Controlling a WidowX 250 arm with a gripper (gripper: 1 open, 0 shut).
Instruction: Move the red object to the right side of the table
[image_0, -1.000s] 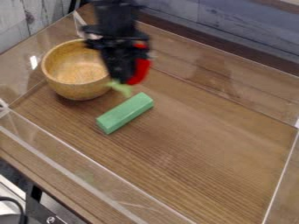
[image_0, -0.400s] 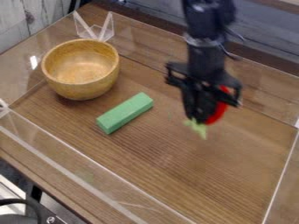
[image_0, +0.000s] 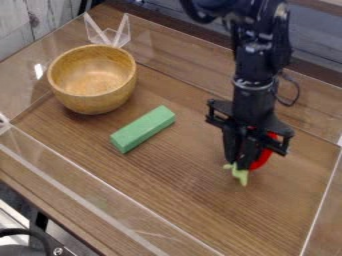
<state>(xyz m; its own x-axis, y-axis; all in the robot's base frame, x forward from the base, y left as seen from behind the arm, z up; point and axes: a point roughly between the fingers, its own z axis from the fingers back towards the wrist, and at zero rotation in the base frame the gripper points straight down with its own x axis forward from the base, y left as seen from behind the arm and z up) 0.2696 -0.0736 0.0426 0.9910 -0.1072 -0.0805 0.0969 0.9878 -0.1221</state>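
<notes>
One red object (image_0: 262, 158) | lower, farther right than before | end effector (image_0: 246, 165) holding it

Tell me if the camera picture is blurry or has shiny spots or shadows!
In the camera view, the gripper and the red toy look a little soft; the yellow bowl is bright, with a darker shaded inside; pale shine shows on the clear wall along the table's edge.
</notes>
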